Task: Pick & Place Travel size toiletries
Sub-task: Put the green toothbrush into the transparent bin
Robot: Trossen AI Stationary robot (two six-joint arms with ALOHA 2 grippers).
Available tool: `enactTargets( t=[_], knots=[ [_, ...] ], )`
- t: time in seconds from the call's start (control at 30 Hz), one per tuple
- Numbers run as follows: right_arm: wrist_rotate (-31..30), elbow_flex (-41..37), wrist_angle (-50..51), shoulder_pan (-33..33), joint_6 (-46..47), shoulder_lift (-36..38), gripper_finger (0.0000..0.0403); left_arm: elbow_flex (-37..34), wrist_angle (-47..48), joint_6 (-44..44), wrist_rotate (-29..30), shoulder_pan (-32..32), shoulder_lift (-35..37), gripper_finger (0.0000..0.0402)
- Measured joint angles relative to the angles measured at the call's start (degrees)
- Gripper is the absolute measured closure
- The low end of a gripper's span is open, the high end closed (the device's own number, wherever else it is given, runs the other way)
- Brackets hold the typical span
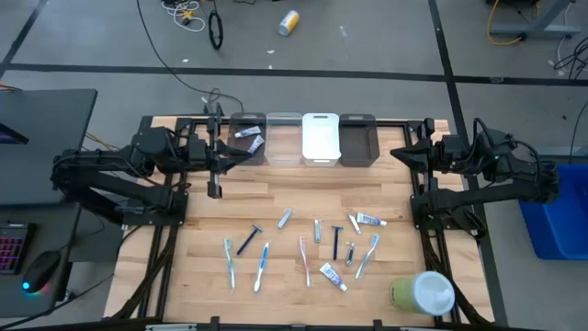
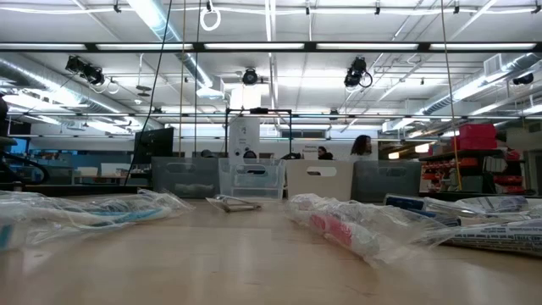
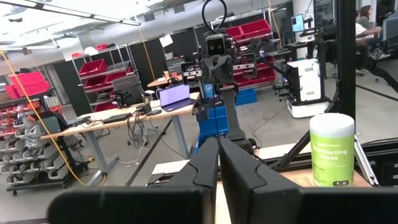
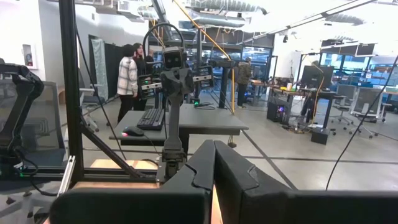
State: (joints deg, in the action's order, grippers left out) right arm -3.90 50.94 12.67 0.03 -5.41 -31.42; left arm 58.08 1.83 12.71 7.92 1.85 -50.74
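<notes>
Left claw (image 1: 216, 191) hangs at upper left of the high view, at the left end of the row of bins (image 1: 303, 138), fingers together, holding nothing. Right claw (image 1: 401, 153) sits at upper right beside the darkest bin, fingers also together, empty, parked. Toiletries (image 1: 303, 248) lie scattered across the lower centre of the table (image 1: 367, 184), well apart from both claws; two pieces (image 1: 248, 138) are already in the leftmost bin. Nearest to the left claw: black razor (image 1: 248, 240) and blue toothbrush (image 1: 229, 261), down and to the right of it. Razor's long axis runs diagonal, toothbrush near vertical in frame. Likely next: left arm drops toward them, opening first. Path looks free; green-and-white container (image 1: 424, 292) stands at lower right, out of the way.
</notes>
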Motion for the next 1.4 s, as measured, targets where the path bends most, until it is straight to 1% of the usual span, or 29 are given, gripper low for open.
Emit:
enactTargets(
  t=[0.1, 0.33, 0.5, 0.63, 0.8, 1.07, 1.2, 1.4],
  knots=[
    [0.0, 0.0, 0.0, 0.0, 0.0, 0.0, 0.039, 0.0, 0.0, 0.0, 0.8, 0.0, 0.0, 0.0358],
    [0.0, 0.0, 0.0, 0.0, 0.0, 0.0, 0.039, 0.0, 0.0, 0.0, 7.4, 0.0, 0.0, 0.033],
    [0.0, 0.0, 0.0, 0.0, 0.0, 0.0, 0.0389, 0.0, 0.0, 0.0, 7.8, 0.0, 0.0, 0.0313],
    [0.0, 0.0, 0.0, 0.0, 0.0, 0.0, 0.039, 0.0, 0.0, 0.0, 7.8, 0.0, 0.0, 0.0309],
    [0.0, 0.0, 0.0, 0.0, 0.0, 0.0, 0.0389, 0.0, 0.0, 0.0, 7.8, 0.0, 0.0, 0.0322],
    [0.0, 0.0, 0.0, 0.0, 0.0, 0.0, 0.0389, 0.0, 0.0, 0.0, 7.7, 0.0, 0.0, 0.0366],
    [0.0, 0.0, 0.0, 0.0, 2.3, 0.0, 0.039, 0.0, 0.0, 0.0, 7.7, 0.0, 0.0, 0.0385],
    [-0.5, 0.0, -0.1, 0.0, 3.3, -0.1, 0.039, 0.0, 0.0, 0.0, 7.7, 0.0, 0.0, 0.0392]
  ],
)
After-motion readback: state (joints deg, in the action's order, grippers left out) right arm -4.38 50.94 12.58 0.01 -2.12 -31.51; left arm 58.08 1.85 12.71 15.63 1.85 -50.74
